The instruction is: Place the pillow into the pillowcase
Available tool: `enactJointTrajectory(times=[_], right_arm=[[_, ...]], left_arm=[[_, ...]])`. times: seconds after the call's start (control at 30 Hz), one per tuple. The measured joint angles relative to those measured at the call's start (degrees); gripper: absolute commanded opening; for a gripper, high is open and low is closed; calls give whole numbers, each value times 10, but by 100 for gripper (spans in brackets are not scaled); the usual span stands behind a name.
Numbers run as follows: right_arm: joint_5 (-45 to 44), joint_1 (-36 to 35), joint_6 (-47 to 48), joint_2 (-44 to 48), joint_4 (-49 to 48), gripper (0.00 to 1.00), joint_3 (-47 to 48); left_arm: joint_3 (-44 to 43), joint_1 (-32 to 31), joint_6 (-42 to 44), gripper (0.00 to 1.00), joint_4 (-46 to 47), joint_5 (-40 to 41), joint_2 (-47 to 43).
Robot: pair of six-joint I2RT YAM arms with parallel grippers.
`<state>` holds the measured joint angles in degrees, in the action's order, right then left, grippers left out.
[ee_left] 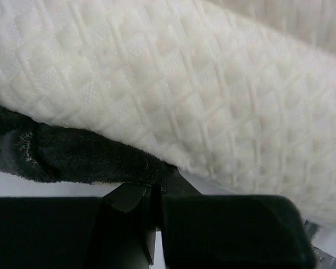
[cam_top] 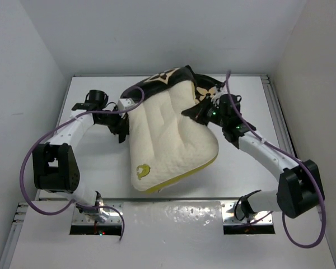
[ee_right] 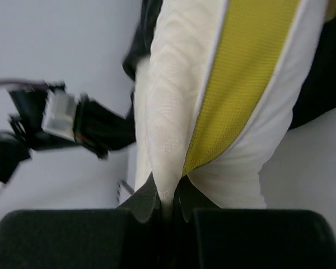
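The cream quilted pillow [cam_top: 168, 134] lies at the middle of the table, its mustard-yellow band along the near edge and its gold emblem [cam_top: 141, 170] at the near left corner. Its far end sits inside the black flower-printed pillowcase [cam_top: 167, 76]. My left gripper [cam_top: 122, 128] is at the pillow's left side. In the left wrist view it [ee_left: 157, 182] is shut on the black pillowcase [ee_left: 73, 154] edge under the pillow [ee_left: 185, 84]. My right gripper [cam_top: 204, 112] is at the right side. Its wrist view shows it [ee_right: 167, 199] shut on a cream fold of the pillow [ee_right: 173, 112] beside the yellow band [ee_right: 246, 73].
White walls enclose the table [cam_top: 89, 95] on the left, back and right. Purple cables [cam_top: 31, 151] loop from both arms. The left arm's wrist [ee_right: 61, 120] shows beyond the pillow in the right wrist view. Both arm bases stand at the near edge.
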<state>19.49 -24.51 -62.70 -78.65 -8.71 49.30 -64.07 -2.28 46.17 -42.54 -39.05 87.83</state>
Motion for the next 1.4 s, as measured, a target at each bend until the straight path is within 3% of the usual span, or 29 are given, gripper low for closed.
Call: enactJointTrajectory(times=[0.17, 0.43, 0.47, 0.57, 0.67, 0.7, 0.73, 0.8, 0.93, 1.0, 1.07, 1.17, 1.23, 1.27, 1.3, 1.4], right_arm=[[-47, 35, -28, 32, -22, 0, -3], [-115, -2, -37, 1, 4, 0, -92], [-123, -10, -32, -2, 18, 0, -96], [-145, -34, -13, -2, 43, 0, -105], [-153, -60, 17, -2, 50, 0, -105], [-151, -68, 27, -5, 52, 0, -105], [-148, -77, 37, -9, 51, 0, -105], [-139, -91, 49, -20, 50, 0, -105], [-113, -111, 59, -42, 33, 0, -109], [-106, -115, 60, -48, 24, 0, -111], [-101, -118, 57, -50, 10, 0, -117], [-96, -119, 45, -49, -22, 0, -135], [-93, -119, 35, -49, -43, 0, -149], [-92, -119, 30, -49, -54, 0, -157], [-91, -119, 25, -49, -60, 0, -163], [-90, -121, 16, -49, -74, 0, -172]], left_arm=[[-28, -9, 21, 0, -30, -57, 0], [-26, -18, 131, 0, -150, -41, 1], [-26, -18, 150, 21, -169, -30, 1], [-27, -19, 200, 56, -231, 9, 2], [-55, -19, 217, 68, -290, 44, 16], [-87, -16, 216, 75, -309, 46, 28], [-121, -14, 214, 89, -313, 43, 37], [-204, -13, 186, 96, -297, 31, 49], [-314, -39, 74, 93, -163, 21, 45], [-325, -80, 32, 85, -101, 44, 45], [-330, -141, 2, 56, -47, 71, 60], [-313, -237, -20, 34, 47, 136, 107], [-294, -284, -29, 36, 97, 176, 145], [-287, -303, -33, 54, 117, 199, 167], [-287, -316, -34, 59, 130, 215, 188], [-287, -334, -53, 62, 177, 258, 237]])
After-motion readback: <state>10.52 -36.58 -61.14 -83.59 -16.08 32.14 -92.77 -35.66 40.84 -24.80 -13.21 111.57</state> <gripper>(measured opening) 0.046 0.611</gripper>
